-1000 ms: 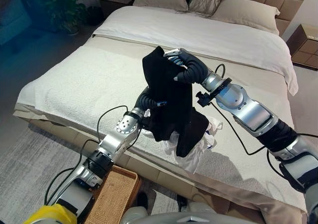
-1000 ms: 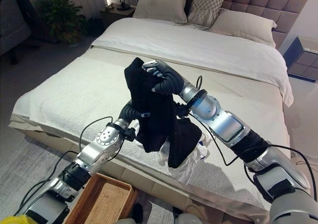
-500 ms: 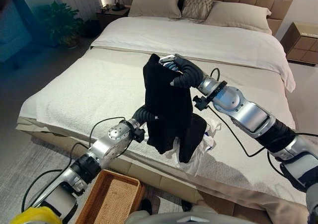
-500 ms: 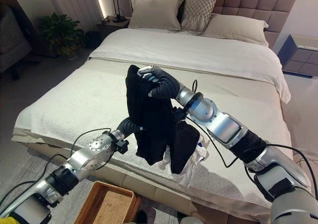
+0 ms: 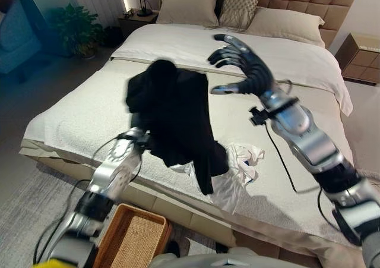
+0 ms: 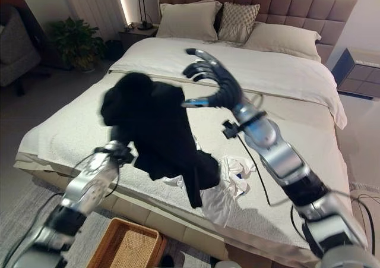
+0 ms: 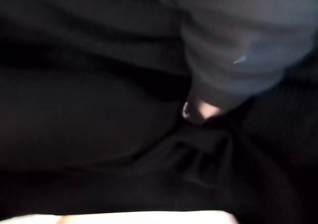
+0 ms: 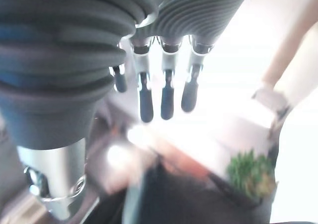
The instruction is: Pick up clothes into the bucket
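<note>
Hanging limp and light over the left hand (image 5: 138, 138), whose fingers are buried in the cloth and closed on it, the black garment (image 5: 175, 116) dangles above the bed (image 5: 77, 107) edge, near the wicker basket (image 5: 132, 238), while the right hand (image 5: 240, 63) hovers spread; gathering its bulk should prevent slipping.

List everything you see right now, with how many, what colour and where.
black garment: one, black, lifted above the bed's near edge
white clothes: one heap, white, on the bed below the garment
basket: one, brown wicker, floor beside the bed
bed: one, beige cover
pillows: three, beige and patterned, by the headboard
plant: one, green, far left corner
right hand: open, raised over the bed
left hand: buried in the black garment
</note>
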Available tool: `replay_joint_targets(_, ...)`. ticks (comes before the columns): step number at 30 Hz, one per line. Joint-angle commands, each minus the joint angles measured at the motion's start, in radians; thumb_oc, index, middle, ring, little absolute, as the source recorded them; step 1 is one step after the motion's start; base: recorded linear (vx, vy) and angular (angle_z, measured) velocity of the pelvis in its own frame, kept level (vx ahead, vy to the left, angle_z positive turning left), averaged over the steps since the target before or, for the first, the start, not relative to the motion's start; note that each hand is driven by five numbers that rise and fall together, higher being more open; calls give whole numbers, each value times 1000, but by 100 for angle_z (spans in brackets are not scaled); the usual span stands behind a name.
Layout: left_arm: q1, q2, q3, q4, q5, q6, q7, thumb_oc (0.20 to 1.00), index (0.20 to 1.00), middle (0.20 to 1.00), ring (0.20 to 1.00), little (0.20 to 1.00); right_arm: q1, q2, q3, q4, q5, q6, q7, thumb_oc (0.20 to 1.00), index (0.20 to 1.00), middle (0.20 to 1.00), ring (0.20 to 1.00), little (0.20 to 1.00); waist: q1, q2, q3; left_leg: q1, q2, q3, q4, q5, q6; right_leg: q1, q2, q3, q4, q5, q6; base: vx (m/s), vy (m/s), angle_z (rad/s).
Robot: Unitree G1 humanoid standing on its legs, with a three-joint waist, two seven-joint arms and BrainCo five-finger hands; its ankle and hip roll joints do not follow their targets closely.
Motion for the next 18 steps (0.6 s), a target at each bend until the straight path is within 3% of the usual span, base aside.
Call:
replay_joint_targets(1,-16,38,21,-59,49,-76,-9,200,200,200,200,200,-3,46,-66,12,-57,-47,-26,1000,1000,1000,1000,1000,45,-59,-55,13,-75,-36,5,-63,44,20,-40,11,3,5,48,19,-16,12)
replay_joint_targets(2,4,54,97,-77,74,-93,0,200,200,200,200,200,43,58,-107,19,-77,-42,-26,1000,1000,1000,1000,1000,49,-57,-56,14,-76,-40,5,-63,43,26,-40,7,3,1,46,18,-16,9)
replay_joint_targets(7,32,80,231,-146,102,-125,10,200,200,200,200,200,164,88,-187,49,-95,-36,-20,1000,1000,1000,1000,1000,52,-51,-58,10,-79,-52,5,-51,43,27,-43,-1,3,6,42,-1,-1,11)
replay_joint_targets(18,59,163,386,-313,129,-196,5,200,200,200,200,200,379,142,-259,303,-136,-7,-8,1000,1000,1000,1000,1000,59,-33,-47,4,-86,-83,5,-46,41,33,-47,-30,3,-1,34,4,7,9)
